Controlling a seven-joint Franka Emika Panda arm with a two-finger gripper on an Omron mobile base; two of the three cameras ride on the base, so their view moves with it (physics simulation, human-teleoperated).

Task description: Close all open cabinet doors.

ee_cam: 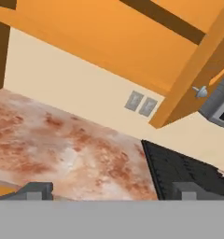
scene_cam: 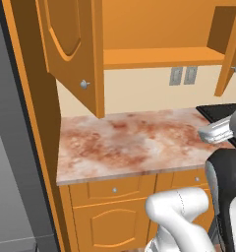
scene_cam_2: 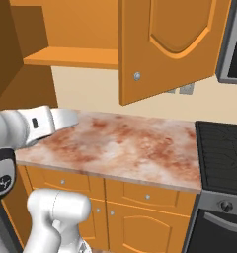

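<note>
I see the left cabinet door (scene_cam: 73, 47) and right cabinet door (scene_cam_2: 170, 44) swung open above the marbled counter (scene_cam: 130, 142). My arm (scene_cam_2: 39, 126) reaches level in front of it; gripper (ee_cam: 111, 190) fingertips spread wide, holding nothing.

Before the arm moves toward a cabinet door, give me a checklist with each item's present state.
1. Left cabinet door open: ok, it swings out over the counter, so it needs closing.
2. Right cabinet door open: ok, it also stands out from the frame.
3. Knobs visible for contact: ok, left knob and right knob both show.
4. Counter beneath the doors free of obstacles: ok, nothing sits on the marble.
5. End effector empty: ok, nothing lies between its tips, which stand apart.
6. End effector touching a door: not ok, it is in front of the counter, apart from both.
</note>
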